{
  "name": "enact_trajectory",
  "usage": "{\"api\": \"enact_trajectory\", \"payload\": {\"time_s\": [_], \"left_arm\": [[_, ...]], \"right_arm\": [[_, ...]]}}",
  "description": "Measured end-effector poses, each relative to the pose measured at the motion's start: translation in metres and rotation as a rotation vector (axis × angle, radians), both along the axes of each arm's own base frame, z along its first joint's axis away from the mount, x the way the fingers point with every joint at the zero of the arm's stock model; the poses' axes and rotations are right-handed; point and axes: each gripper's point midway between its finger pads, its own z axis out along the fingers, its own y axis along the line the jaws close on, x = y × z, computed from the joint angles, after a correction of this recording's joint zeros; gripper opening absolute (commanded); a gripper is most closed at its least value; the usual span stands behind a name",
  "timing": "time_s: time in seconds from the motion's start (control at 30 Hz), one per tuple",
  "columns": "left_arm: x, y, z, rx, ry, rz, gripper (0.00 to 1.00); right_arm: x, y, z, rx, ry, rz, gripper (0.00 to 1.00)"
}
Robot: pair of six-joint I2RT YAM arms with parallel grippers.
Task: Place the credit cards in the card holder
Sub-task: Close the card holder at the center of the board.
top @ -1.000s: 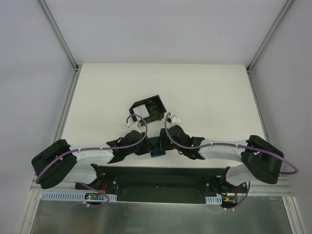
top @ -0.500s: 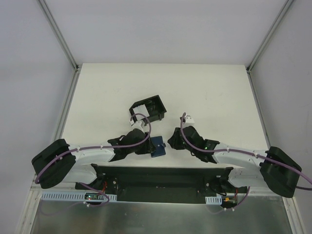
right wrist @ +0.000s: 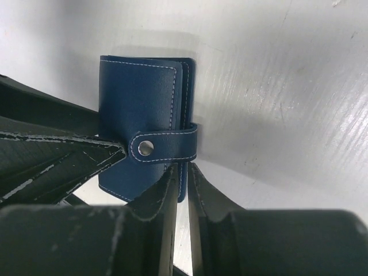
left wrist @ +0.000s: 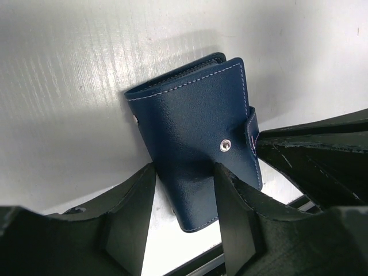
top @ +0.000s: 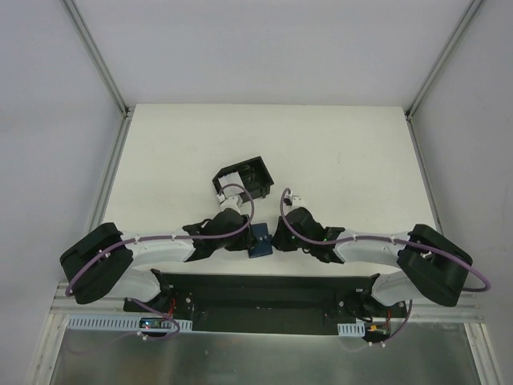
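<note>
On the white table (top: 345,160), mid-depth: one black open-topped box (top: 255,178). Something pale lies against its left inner wall, too small to identify.

Near front edge: two grippers meet, one from each side, with one card holder (top: 259,241) between them.

Left gripper (left wrist: 185,172): fingers straddle the card holder's broad faces without clamping it.

Right gripper (right wrist: 182,169): jaws narrowed to a slit, pinching one thin edge of the card holder.

Card holder is dark blue with pale stitching, folded closed. The strap (right wrist: 167,144) stands up at its open side and is unfastened from its metal snap (right wrist: 146,148). Its contents are not visible.
</note>
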Motion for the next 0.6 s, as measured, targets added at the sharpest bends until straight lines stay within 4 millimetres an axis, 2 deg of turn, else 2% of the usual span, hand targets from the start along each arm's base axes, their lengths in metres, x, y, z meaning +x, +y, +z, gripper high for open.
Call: {"api": "enact_trajectory", "payload": {"time_s": [0.4, 0.6], "left_arm": [[0.006, -0.003, 0.0, 0.015, -0.014, -0.004, 0.44], [0.006, -0.003, -0.001, 0.018, -0.017, -0.006, 0.44]], "right_arm": [[0.0, -0.001, 0.004, -0.048, -0.021, 0.044, 0.14], [0.005, 0.0, 0.04, 0.016, -0.105, 0.045, 0.15]]}}
